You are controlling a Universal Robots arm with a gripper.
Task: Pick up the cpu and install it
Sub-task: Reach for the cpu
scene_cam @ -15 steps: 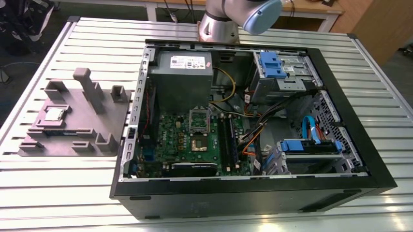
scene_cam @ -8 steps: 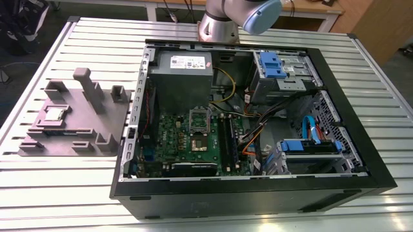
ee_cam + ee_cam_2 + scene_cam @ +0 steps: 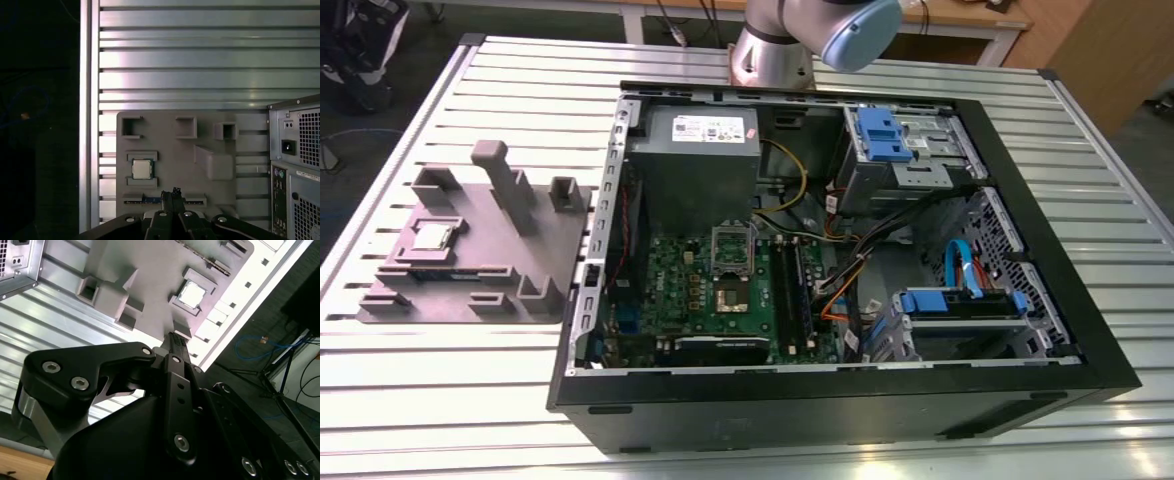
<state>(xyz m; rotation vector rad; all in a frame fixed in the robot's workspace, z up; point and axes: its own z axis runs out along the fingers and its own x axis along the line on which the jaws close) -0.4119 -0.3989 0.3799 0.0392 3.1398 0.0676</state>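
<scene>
The black two-finger gripper point(image 3: 172, 191) has its jaws drawn together and holds nothing, pointing down from high above the grey moulded tray point(image 3: 165, 145). The small square silvery cpu point(image 3: 142, 169) lies flat in a recess of that tray, untouched. I judge this the approach to the pick; a grasp calls for descent and parted jaws. The silver arm link point(image 3: 771, 55) stands well apart from the tray.

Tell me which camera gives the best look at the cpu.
The first wrist view: it looks straight down on the cpu, seated in its recess in the grey tray. The second wrist view shows it obliquely, with glare on its top. The exterior view shows it from farther off, at its left.
</scene>
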